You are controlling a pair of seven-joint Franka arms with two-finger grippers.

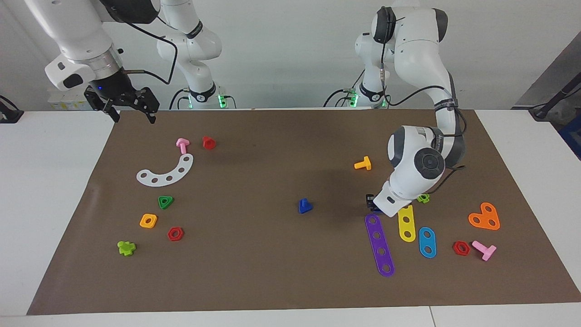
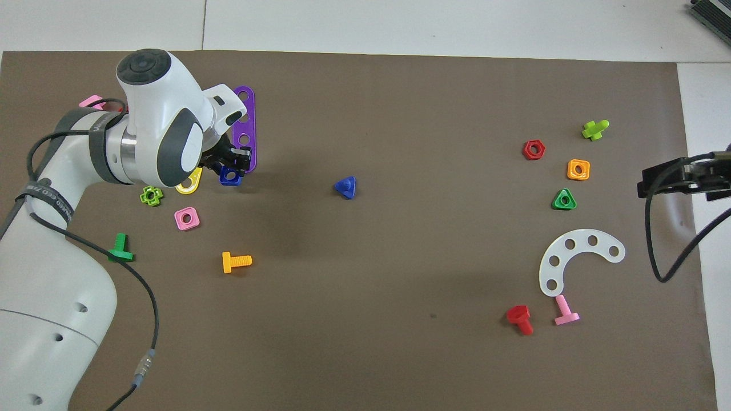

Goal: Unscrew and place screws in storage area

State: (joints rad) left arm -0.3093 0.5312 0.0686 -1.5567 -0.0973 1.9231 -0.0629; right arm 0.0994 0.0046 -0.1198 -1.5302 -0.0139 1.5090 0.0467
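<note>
Near the middle of the brown mat (image 1: 272, 281), the dark-blue screw (image 1: 305, 206) (image 2: 346, 187) rests on its flat triangular head, shaft up, untouched and well apart from both grippers. Toward the left arm's end of the table, the left gripper (image 1: 375, 205) (image 2: 233, 168) sits low over the mat just beside the purple four-hole strip (image 1: 380, 245) (image 2: 246, 128), its fingers clamped on a blue square nut (image 2: 230, 176) (in the facing view the wrist hides most of the nut). A yellow strip (image 1: 406, 222), a pink square nut (image 2: 187, 218) and an orange bolt (image 1: 363, 164) (image 2: 235, 261) lie close by. The right gripper (image 1: 129, 105) (image 2: 677, 178) waits with fingers spread wide and nothing between them, over the mat's edge at the right arm's end.
</note>
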